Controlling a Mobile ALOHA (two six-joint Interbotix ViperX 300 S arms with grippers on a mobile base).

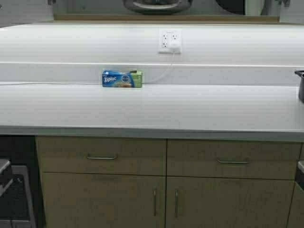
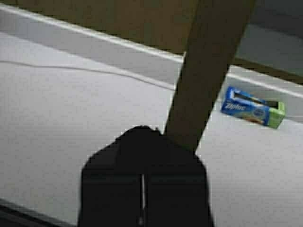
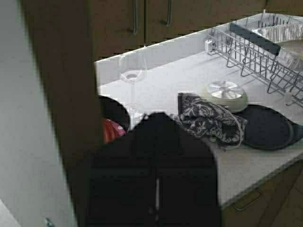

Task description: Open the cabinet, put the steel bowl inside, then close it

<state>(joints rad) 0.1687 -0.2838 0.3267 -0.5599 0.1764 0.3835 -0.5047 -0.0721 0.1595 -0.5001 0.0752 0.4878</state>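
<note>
- Steel bowl (image 1: 157, 5) sits at the very top edge of the high view, above the tan lower edge of the cabinet (image 1: 166, 18); only its shiny underside and rim show, and what holds it cannot be seen.
- Left claw (image 2: 142, 189) shows its dark fingers pressed together with only a thin line between them, holding nothing, hovering above the white table (image 2: 71, 123).
- A tan cabinet door edge (image 2: 208, 71) rises just beyond the left claw, and a blue Ziploc box (image 2: 253, 108) lies farther off against the back wall.
- Right claw (image 3: 156, 189) looks pressed together too, beside a dark wooden panel (image 3: 61, 94).
- Past it on another table lie a patterned cloth (image 3: 208, 120), a wine glass (image 3: 132, 75), a dark pan (image 3: 267, 127) and a wire dish rack (image 3: 255, 52).
</note>
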